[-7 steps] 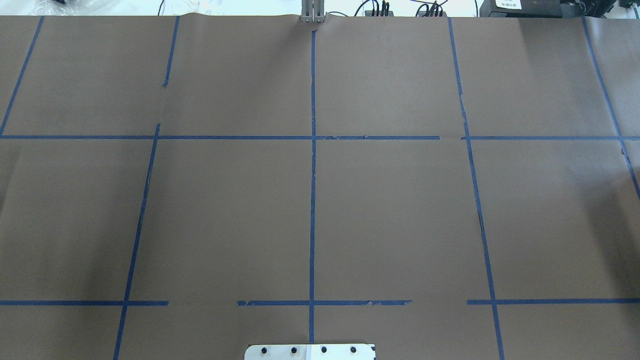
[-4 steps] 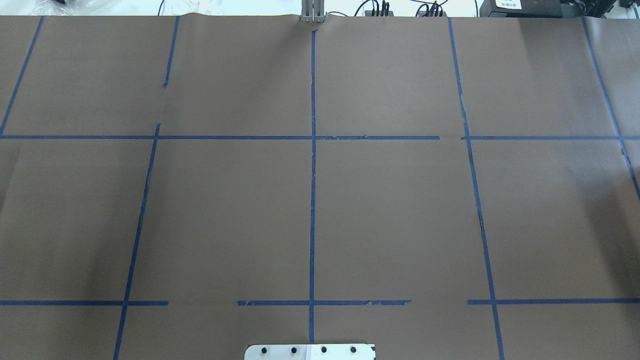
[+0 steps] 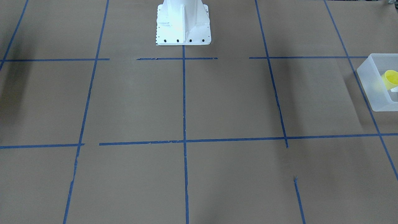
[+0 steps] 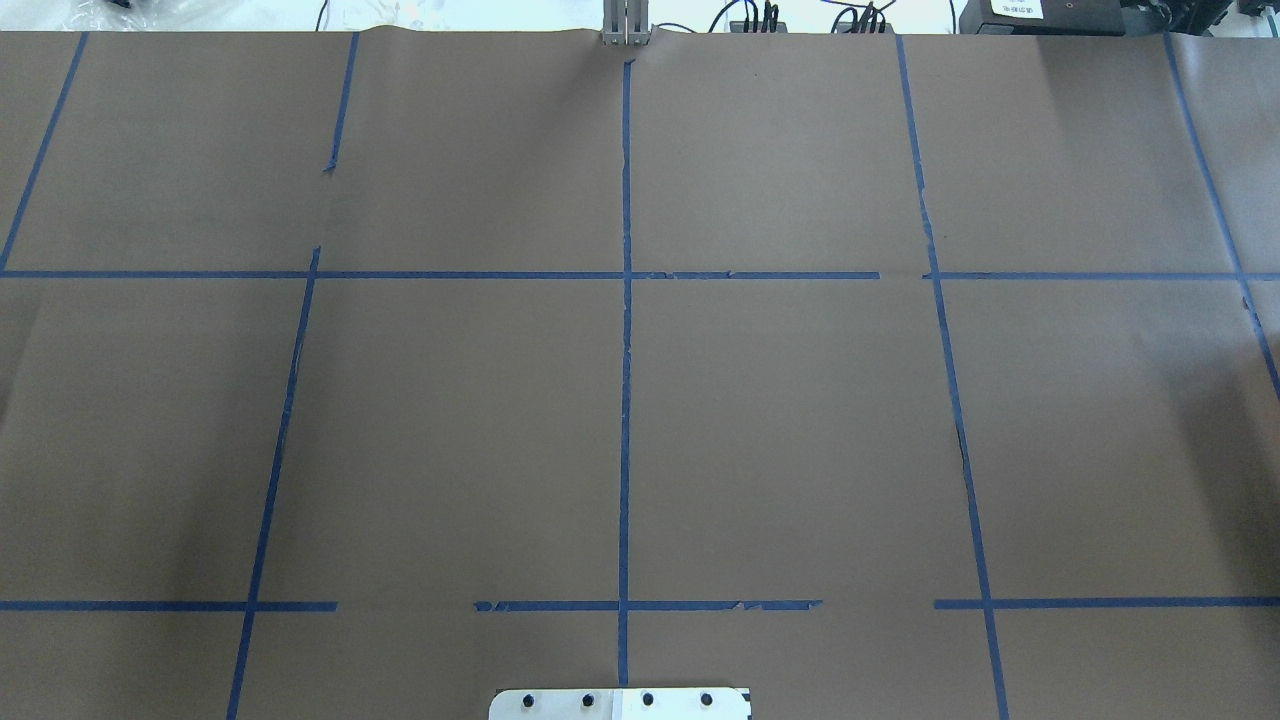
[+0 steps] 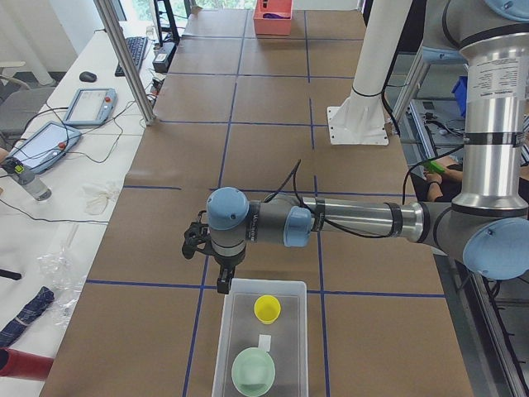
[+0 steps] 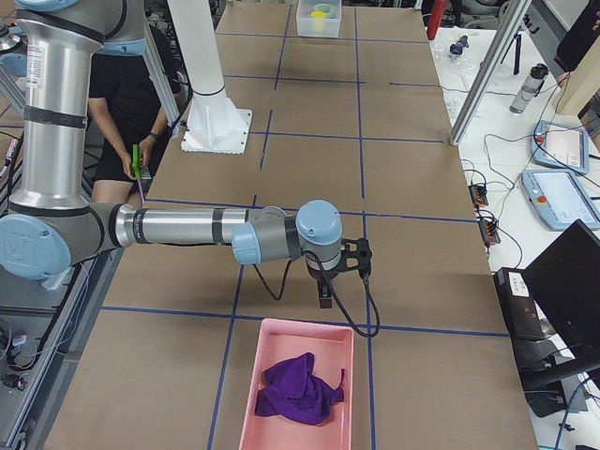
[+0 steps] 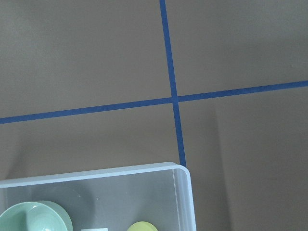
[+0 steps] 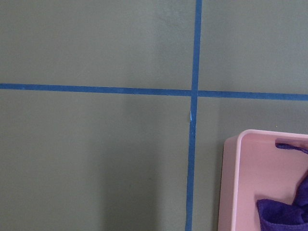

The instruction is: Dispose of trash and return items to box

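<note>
1. Front view: the box (image 3: 374, 93) sits at the 3 o'clock edge, cut off by the frame. The cup (image 3: 391, 78) stands upright inside it. Elsewhere the desk (image 3: 217, 102) shows only tape lines, with the robot's base at 12 o'clock. No claw shows here.
2. Overhead view: only desk and tape are in view, with no claw and none of the task's things. This is the open room for any retreat.
3. Left side view: the left claw (image 5: 221, 283) hangs just off the box's 12 o'clock rim, outside it. I cannot tell how wide it stands. The cup is at the box's 12 o'clock end and the bowl (image 5: 253, 371) at its 6 o'clock end, both inside. The items look returned, so the step in hand is likely clearing away. Rise straight up first, then swing toward 12 o'clock, so the fingertips miss the rim.
4. Right side view: the right claw (image 6: 324, 296) hangs just off the 12 o'clock rim of the pink tray (image 6: 246, 375), which holds the cloth (image 6: 295, 389). Its width cannot be told. A cable (image 6: 367, 314) loops low by that rim and could snag.
5. Left wrist view: the box's corner fills 6 o'clock. Bare desk runs from 9 through 3 o'clock.
6. Right wrist view: the tray's corner is at 4 o'clock, and bare desk lies elsewhere.
</note>
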